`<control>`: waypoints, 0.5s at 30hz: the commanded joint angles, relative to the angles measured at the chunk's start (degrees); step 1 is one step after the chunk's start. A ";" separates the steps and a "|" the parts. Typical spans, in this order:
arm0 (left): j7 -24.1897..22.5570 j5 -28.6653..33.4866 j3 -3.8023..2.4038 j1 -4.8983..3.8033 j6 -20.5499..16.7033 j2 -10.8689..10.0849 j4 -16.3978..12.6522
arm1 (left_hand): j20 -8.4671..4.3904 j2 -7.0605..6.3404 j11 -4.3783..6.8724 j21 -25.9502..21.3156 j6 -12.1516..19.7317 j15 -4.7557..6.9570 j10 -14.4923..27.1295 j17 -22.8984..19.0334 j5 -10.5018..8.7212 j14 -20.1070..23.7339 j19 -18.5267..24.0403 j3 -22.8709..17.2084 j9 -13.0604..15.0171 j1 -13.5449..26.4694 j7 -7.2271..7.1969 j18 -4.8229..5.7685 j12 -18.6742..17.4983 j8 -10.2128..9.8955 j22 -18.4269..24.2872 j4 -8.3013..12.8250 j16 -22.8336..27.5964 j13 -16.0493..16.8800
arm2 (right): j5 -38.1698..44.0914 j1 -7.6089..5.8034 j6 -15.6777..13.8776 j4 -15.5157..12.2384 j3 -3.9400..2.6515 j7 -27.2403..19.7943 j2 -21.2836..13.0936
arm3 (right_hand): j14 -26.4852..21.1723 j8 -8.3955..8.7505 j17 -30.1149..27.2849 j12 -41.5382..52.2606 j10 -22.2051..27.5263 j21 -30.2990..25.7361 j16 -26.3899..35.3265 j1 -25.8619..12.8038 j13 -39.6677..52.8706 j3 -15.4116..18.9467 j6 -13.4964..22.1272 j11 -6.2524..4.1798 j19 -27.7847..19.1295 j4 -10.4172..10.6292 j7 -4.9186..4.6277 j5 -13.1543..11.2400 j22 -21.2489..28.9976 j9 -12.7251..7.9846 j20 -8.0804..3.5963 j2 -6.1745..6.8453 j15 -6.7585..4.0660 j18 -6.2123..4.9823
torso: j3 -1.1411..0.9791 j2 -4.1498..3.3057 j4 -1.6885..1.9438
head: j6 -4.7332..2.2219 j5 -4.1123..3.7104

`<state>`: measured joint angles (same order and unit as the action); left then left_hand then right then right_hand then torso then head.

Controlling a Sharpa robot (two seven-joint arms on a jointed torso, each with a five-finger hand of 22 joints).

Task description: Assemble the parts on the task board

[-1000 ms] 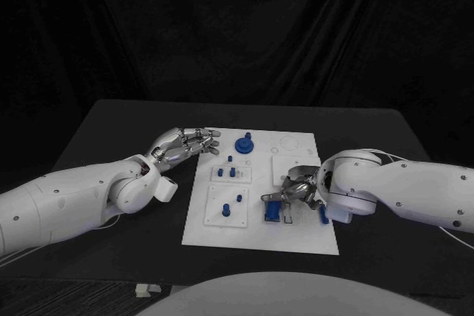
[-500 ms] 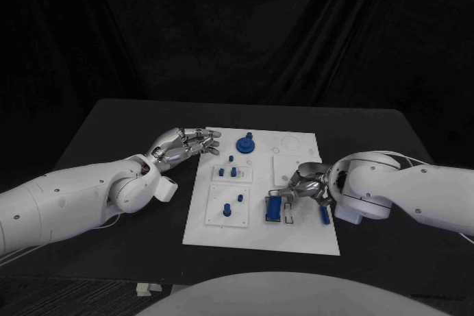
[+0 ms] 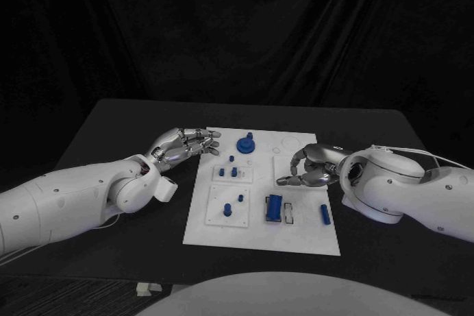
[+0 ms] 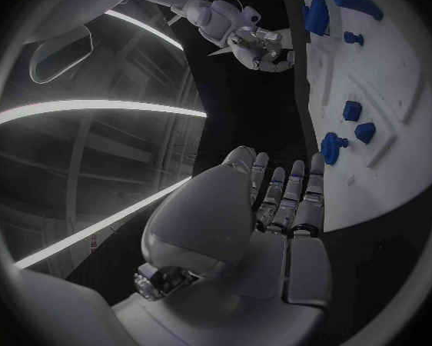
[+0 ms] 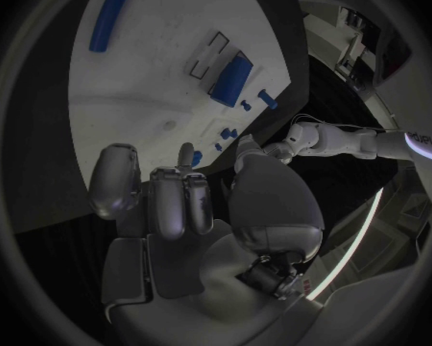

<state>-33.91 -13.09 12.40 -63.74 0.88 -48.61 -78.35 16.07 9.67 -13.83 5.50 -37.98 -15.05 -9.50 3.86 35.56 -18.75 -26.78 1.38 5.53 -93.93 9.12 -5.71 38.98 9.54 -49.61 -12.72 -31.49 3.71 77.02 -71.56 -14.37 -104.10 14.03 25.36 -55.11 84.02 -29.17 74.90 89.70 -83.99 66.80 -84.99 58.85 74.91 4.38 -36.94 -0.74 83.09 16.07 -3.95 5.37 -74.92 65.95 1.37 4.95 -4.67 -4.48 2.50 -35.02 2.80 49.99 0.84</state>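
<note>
The white task board point(image 3: 259, 230) lies mid-table with blue parts on it. A blue block point(image 3: 272, 207) sits in the near middle beside a white slot. Close by, a blue bar point(image 3: 325, 214) lies near the board's right edge. At the far end stands a round knob point(image 3: 245, 147), and small pegs point(image 3: 231, 172) stand on the left half. My right hand point(image 3: 306, 168) hovers over the board's right middle with fingers curled and nothing in them point(image 5: 177, 200). At the board's far left edge my left hand point(image 3: 185, 145) holds nothing, its fingers stretched out point(image 4: 278, 200).
Black tabletop point(image 3: 118, 124) surrounds the board on all sides. Two pegs stand in the near-left plate. My left forearm point(image 3: 79, 196) lies across the table's left side and my right forearm point(image 3: 405, 189) across its right side.
My right hand has lifted off the blue block and drawn back toward the far right of the board. The block stays beside its slot. The left hand has not moved.
</note>
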 commanded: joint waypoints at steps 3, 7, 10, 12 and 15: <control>-0.61 0.33 -0.06 0.09 0.63 -0.15 -0.27 | 0.04 -0.02 -0.22 0.13 -0.01 -0.43 -0.12 0.00 0.10 -0.04 0.36 -0.37 -0.04 0.07 0.49 0.89 -0.12 0.00 0.06 -0.11 0.27 0.05 | 12.10 1.69 -9.15 -1.48 0.08 -7.95 -0.89 | 4.39 1.18 7.24 0.30 -6.01 0.55 -0.51 6.22 15.09 -1.23 3.25 0.50 -0.08 -1.44 -0.81 8.17 -9.04 -2.73 0.71 -0.59 0.62 -0.04 | 0.03 -0.01 -0.01 | 0.01 0.02; -0.63 0.33 -0.06 0.11 0.70 -0.32 -0.33 | 0.04 -0.05 -0.25 0.15 -0.06 -0.45 -0.20 0.01 0.13 -0.11 0.35 -0.50 -0.04 0.08 0.50 0.91 -0.10 0.02 0.06 -0.06 0.24 0.05 | 16.29 3.76 -11.33 -2.43 0.12 -9.72 -1.50 | 4.26 1.58 7.09 0.30 -6.01 0.09 -0.38 11.44 15.09 -3.97 7.26 0.61 -0.44 -1.65 -1.32 9.77 -8.92 -5.81 0.80 1.28 0.74 -0.14 | -0.04 -0.09 -0.14 | 0.01 0.11; -0.63 0.33 -0.06 0.13 0.80 -0.42 -0.33 | 0.03 -0.06 -0.27 0.16 -0.07 -0.45 -0.22 0.01 0.14 -0.11 0.34 -0.54 -0.04 0.08 0.50 0.92 -0.10 0.03 0.06 -0.04 0.25 0.05 | 18.91 5.45 -12.30 -2.90 0.14 -9.92 -1.84 | 4.13 0.74 6.75 0.30 -6.01 -0.29 -0.14 12.37 15.09 -5.20 10.01 0.76 -0.66 0.31 -1.61 7.26 -8.82 -6.77 0.95 3.35 0.88 -0.19 | -0.10 -0.12 -0.12 | 0.01 0.04; -0.64 0.33 -0.06 0.16 0.85 -0.50 -0.33 | 0.03 -0.07 -0.28 0.16 -0.08 -0.45 -0.23 0.01 0.15 -0.11 0.34 -0.58 -0.04 0.07 0.50 0.92 -0.10 0.03 0.05 -0.02 0.25 0.05 | 20.32 6.48 -12.66 -3.05 0.14 -9.68 -1.95 | 4.02 -0.07 6.44 0.30 -6.01 -0.66 0.08 12.25 15.09 -5.36 12.15 0.95 -0.85 0.64 -1.81 4.76 -8.73 -7.19 1.06 4.50 1.01 -0.24 | -0.05 -0.07 -0.01 | 0.01 0.01; -0.66 0.33 -0.06 0.21 0.91 -0.58 -0.30 | 0.03 -0.07 -0.28 0.16 -0.08 -0.45 -0.23 0.01 0.15 -0.11 0.34 -0.58 -0.04 0.07 0.50 0.92 -0.10 0.03 0.05 -0.02 0.25 0.05 | 21.60 7.78 -12.43 -3.11 0.14 -8.90 -1.95 | 3.85 -1.81 5.98 0.30 -6.01 -1.53 0.41 10.90 15.09 -4.62 14.86 1.18 -1.21 0.85 -2.07 0.33 -8.50 -7.71 1.24 6.31 1.23 -0.40 | 0.01 -0.08 -0.14 | 0.01 0.05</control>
<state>-33.88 -13.09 12.40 -63.63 1.01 -49.23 -78.51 16.07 9.67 -13.83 5.50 -37.98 -15.05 -9.50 3.86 35.56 -18.75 -26.78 1.06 5.54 -93.93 9.12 -5.70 38.98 9.54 -49.61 -12.72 -31.49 3.70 93.77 -64.11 -24.14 -106.97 14.21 17.09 -56.99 83.98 -30.67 74.90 89.69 -84.04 65.45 -84.97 69.78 74.90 -0.62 -22.52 0.12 82.30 16.94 -5.98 6.54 -74.91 58.35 2.58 10.59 -3.93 -4.48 2.48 -35.07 2.70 49.99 0.89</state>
